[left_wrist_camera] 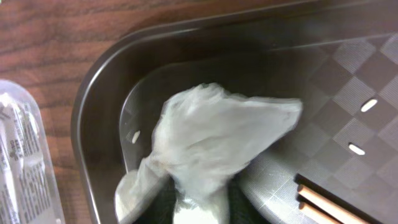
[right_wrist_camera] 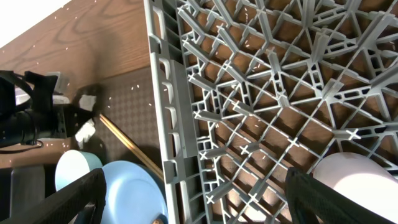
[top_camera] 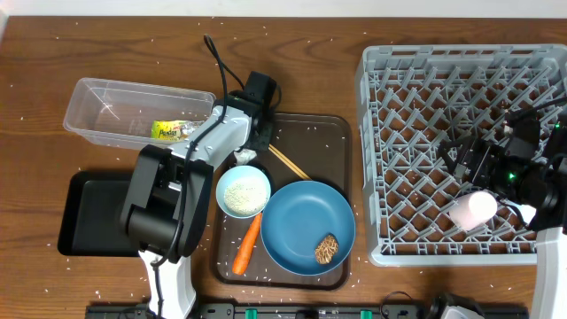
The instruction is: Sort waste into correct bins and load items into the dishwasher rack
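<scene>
My left gripper (top_camera: 241, 152) is shut on the crumpled white tissue (left_wrist_camera: 217, 140) over the back left corner of the brown serving tray (top_camera: 332, 133); the tissue fills the left wrist view above the jaws (left_wrist_camera: 199, 210). The clear tub (top_camera: 106, 111) holds the green-yellow wrapper (top_camera: 168, 130). The black bin (top_camera: 89, 213) lies in front of it. On the tray are a pale bowl of white rice (top_camera: 244, 191), the chopsticks (top_camera: 288, 162), the orange carrot (top_camera: 247, 245) and the blue plate (top_camera: 301, 221) with the brown lump (top_camera: 327, 249). My right gripper (top_camera: 462, 158) is open and empty above the grey rack (top_camera: 376, 159), with the pink cup (top_camera: 472, 208) in the rack beside it.
White specks are scattered over the wooden table. The left arm's base stands in front of the black bin, and a cable runs behind the tray. In the right wrist view the rack wall (right_wrist_camera: 171, 124) separates the gripper from the plate (right_wrist_camera: 130, 193) and the chopsticks (right_wrist_camera: 127, 146).
</scene>
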Robot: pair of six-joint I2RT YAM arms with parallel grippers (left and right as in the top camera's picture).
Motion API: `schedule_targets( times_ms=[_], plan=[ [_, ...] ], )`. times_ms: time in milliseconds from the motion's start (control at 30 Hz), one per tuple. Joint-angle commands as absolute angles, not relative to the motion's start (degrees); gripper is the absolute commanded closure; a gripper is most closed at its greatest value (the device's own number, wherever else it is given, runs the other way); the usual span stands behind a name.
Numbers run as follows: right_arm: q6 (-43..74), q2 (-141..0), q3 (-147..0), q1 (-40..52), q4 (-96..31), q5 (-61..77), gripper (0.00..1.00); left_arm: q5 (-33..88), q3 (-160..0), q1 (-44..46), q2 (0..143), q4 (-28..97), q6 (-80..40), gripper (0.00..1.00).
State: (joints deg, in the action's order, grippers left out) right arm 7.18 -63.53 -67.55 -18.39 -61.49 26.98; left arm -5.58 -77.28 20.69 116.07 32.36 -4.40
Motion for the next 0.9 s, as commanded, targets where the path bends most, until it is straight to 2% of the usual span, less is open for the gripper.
schedule_targets(
  times_ms=[0,300,467,567,800,833,867],
  plan=[
    [7.68,-63.44,-68.53,-17.5,-61.47,26.98,0.16,-6.46,-77.38,20.67,115.39,33.71,-5.04,0.94],
    [7.68,-63.44,-68.53,-17.5,-60.99,26.96,0.15,-6.17,-79.35,20.36,101.45,41.34,-5.89,0.94],
    [7.68,-63.44,-68.53,-17.5,-60.8,26.96,0.15,-10.9,-79.31,18.13,94.41,41.76,-6.61,0.94],
    [7.68,-63.44,-68.53,-17.5,-60.84,26.98,0.15,-15.81,-79.11,15.0,94.24,41.67,-11.2,0.94],
    [7.68,-63.44,-68.53,-17.5,-60.84,26.96,0.15,-16.1,-77.73,6.09,98.7,37.17,-21.39,0.94],
    [7.68,-63.44,-68.53,-17.5,-60.9,26.98,0.15,-16.1,-77.73,5.21,99.09,37.17,-22.68,0.92],
    [7.68,-63.44,-68.53,-17.5,-61.01,26.98,0.15,-16.1,-77.73,4.34,99.42,37.17,-24.14,0.85]
  ],
)
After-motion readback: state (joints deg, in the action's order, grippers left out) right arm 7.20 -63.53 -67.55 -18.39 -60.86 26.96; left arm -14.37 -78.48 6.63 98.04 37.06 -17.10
